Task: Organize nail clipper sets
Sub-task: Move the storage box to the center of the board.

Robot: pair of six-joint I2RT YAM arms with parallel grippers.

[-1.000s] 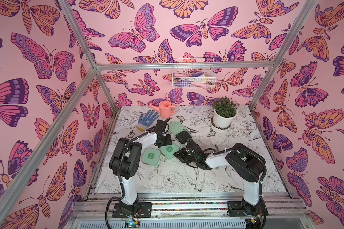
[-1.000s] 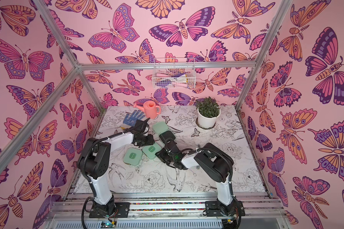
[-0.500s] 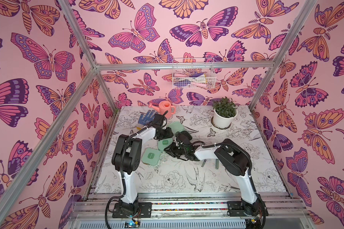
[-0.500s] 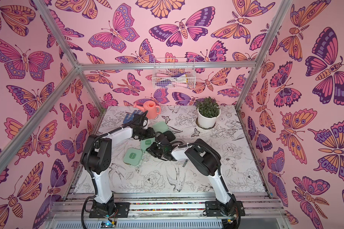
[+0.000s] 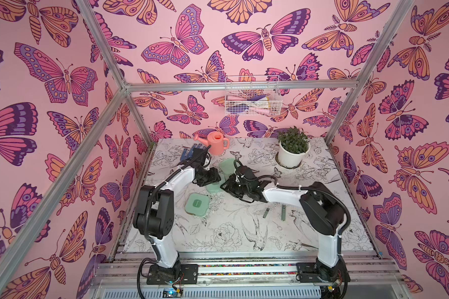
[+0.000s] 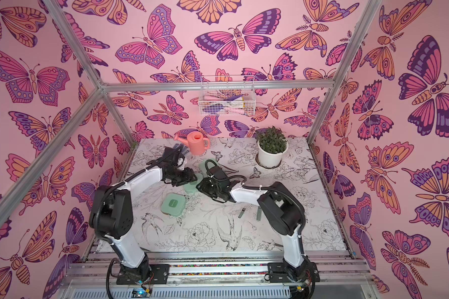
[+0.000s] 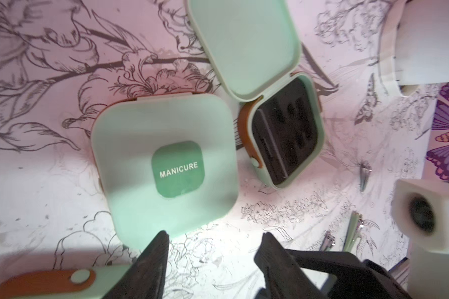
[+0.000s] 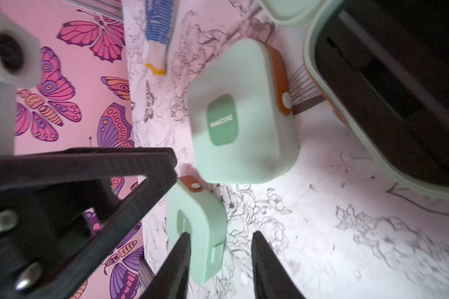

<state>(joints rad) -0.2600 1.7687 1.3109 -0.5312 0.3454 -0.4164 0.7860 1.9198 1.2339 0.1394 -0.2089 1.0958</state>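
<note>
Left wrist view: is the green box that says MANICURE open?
No, the MANICURE case lies shut, label up; the case beside it is the one with its lid swung open.

Both top views are bright, evenly lit and sharp, with a pink cast off the walls (image 5: 62, 103); the worktop (image 5: 244, 233) reads pale, and the shadows under the arms are soft and faint. The left wrist view is softer; a bright patch washes out the worktop beside the closed case (image 7: 130, 155), whose label stays legible; the left pincer (image 7: 215, 234) is a dark, unfocused silhouette. The right wrist view is smeared by blur and stretched toward its edges; the right pincer (image 8: 221, 234) shows black, without surface detail.
</note>
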